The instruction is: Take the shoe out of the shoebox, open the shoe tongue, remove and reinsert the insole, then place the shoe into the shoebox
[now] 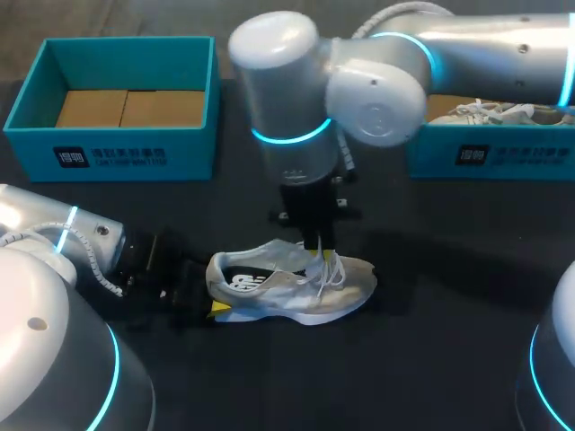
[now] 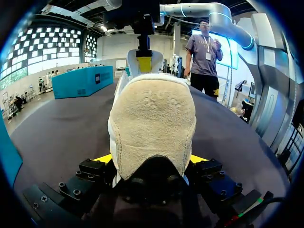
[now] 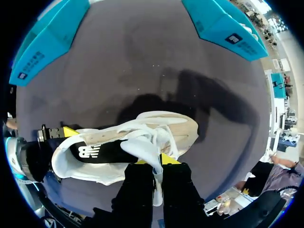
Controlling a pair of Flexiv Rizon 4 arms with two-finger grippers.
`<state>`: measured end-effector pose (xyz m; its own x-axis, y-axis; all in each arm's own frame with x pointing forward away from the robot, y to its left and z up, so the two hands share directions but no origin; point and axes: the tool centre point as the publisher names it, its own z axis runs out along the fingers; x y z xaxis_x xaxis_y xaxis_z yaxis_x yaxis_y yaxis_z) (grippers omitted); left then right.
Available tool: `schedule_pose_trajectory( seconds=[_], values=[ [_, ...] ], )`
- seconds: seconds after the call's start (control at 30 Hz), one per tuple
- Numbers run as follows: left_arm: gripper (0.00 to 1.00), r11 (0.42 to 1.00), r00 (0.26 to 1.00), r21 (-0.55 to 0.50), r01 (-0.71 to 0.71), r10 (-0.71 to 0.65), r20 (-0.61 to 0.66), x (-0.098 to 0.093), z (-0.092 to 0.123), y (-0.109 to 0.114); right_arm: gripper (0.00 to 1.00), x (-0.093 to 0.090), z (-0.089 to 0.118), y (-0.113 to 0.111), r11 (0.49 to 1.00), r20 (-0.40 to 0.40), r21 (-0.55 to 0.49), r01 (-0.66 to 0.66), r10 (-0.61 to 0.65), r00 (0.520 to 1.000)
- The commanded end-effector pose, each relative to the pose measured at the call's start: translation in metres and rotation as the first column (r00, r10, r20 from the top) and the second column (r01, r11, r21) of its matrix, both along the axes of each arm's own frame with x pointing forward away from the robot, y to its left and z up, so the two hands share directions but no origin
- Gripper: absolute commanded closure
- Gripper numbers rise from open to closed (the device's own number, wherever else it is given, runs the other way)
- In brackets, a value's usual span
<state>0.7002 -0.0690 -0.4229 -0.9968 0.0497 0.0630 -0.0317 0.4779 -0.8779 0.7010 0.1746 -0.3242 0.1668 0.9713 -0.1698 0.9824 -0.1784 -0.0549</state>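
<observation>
A pale grey and white shoe (image 1: 296, 287) lies on its sole on the black table, toe to the right. My left gripper (image 1: 211, 305) sits at its heel; in the left wrist view its fingers (image 2: 102, 159) press the suede heel (image 2: 152, 118) from both sides. My right gripper (image 1: 319, 250) comes straight down onto the shoe's opening. In the right wrist view it (image 3: 154, 164) is shut on the white tongue (image 3: 140, 147), with laces hanging beside it. Seen from the heel, the right gripper (image 2: 144, 52) shows above the shoe's collar.
An open blue shoebox (image 1: 117, 148) with a bare cardboard floor stands at the back left. A second blue shoebox (image 1: 485, 153) at the back right holds another shoe (image 1: 494, 112). My right arm's wrist joints hang over the table's middle.
</observation>
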Motion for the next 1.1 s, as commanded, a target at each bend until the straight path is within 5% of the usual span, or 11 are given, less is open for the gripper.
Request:
schedule_pose_trajectory(
  seconds=[0.03,0.5,0.7,0.8,1.1],
  values=[
    [1.00,1.000,1.000,0.004,0.001,-0.001,0.000,0.001,-0.003,-0.002,1.00,-0.005,0.002,-0.015,0.951,0.062,0.187,0.245,-0.261,0.963],
    [1.00,1.000,1.000,0.004,0.001,-0.001,0.000,0.001,-0.003,-0.002,0.99,-0.006,-0.016,-0.043,0.921,0.049,0.238,0.309,-0.329,0.943],
    [1.00,1.000,1.000,0.004,0.001,-0.001,0.000,0.001,-0.003,-0.002,0.85,-0.005,-0.028,-0.049,0.913,0.042,0.246,0.325,-0.345,0.938],
    [1.00,1.000,1.000,0.004,0.001,-0.001,0.000,0.001,-0.003,-0.002,0.67,-0.006,-0.035,-0.052,0.907,0.036,0.254,0.337,-0.357,0.934],
    [1.00,1.000,1.000,0.004,0.001,-0.001,0.000,0.001,-0.003,-0.002,0.56,-0.011,-0.043,-0.052,0.897,0.025,0.263,0.355,-0.375,0.927]
  ],
)
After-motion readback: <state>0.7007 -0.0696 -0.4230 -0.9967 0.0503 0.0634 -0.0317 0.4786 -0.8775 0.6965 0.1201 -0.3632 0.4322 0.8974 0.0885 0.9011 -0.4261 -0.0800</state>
